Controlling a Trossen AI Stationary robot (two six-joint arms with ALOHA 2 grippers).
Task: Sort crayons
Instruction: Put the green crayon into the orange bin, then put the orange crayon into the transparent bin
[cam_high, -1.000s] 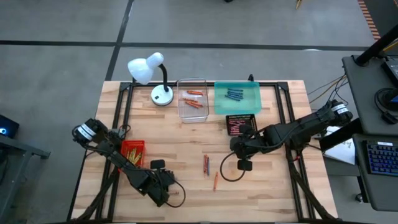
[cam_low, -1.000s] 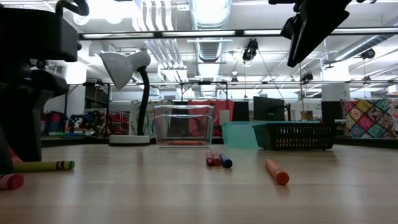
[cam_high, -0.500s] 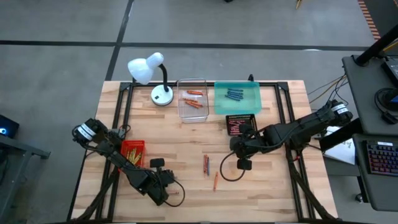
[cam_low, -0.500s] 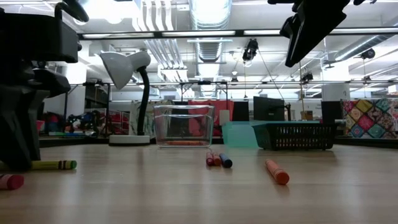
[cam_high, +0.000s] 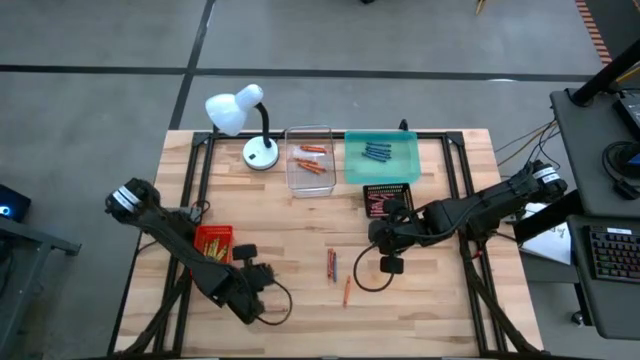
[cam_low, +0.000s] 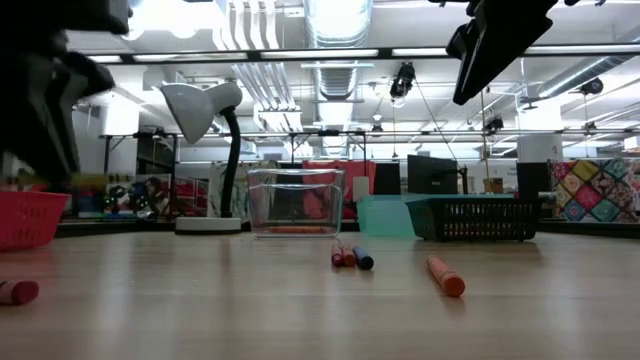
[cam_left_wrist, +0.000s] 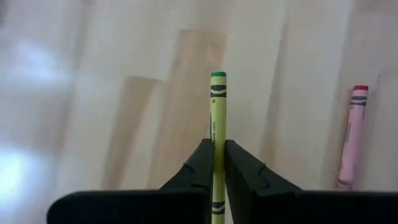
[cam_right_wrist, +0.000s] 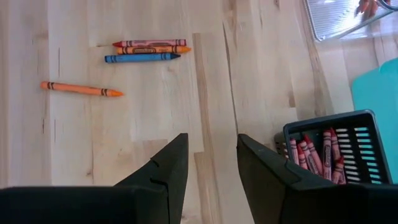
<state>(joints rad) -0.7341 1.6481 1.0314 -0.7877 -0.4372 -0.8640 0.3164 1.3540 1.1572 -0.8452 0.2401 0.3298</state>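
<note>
The left gripper (cam_left_wrist: 217, 163) had its fingers pressed onto a yellow crayon (cam_left_wrist: 217, 112), held clear of the bench near the front-left corner, so the step in hand was the carry after a pick. A pink crayon (cam_left_wrist: 351, 134) lay on the wood just beside it. The right gripper (cam_right_wrist: 211, 163) hung with fingers spread and nothing between them, above the bench toward its right side, waiting. Near the front middle lay 4 loose crayons: a red, an orange and a blue one (cam_right_wrist: 142, 58) side by side, and 1 orange crayon (cam_right_wrist: 81, 89) apart from them, closer to the front edge. Along the back edge stood a clear tray (cam_high: 310, 160) with orange crayons and a teal tray (cam_high: 381, 158) with blue ones; a black basket (cam_right_wrist: 329, 152) in front of the teal tray held red ones. A red basket (cam_high: 213, 244) by the left edge seemed to hold yellow ones, so the next move probably called for swinging the crayon over it and letting go.
</note>
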